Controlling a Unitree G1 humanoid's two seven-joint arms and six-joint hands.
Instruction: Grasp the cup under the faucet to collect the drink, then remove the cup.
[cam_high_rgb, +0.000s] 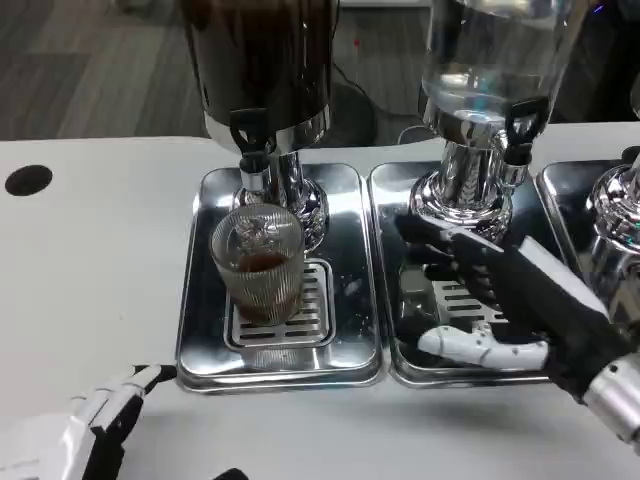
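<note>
- Head view: the ribbed clear cup sits on the slotted grate of the left steel tray, right under the dark dispenser's faucet, with brown drink up to about half its height.
- So filling looks done, and grabbing plus pulling it out is still to do.
- Left hand hovers at the table's near edge, fingers loosely spread, empty.
- Right hand hovers over the middle tray, fingers stretched out, holding nothing.
- Everything's shiny chrome on a matte white table.

ribbed glass cup upright under faucet, part-filled
</note>
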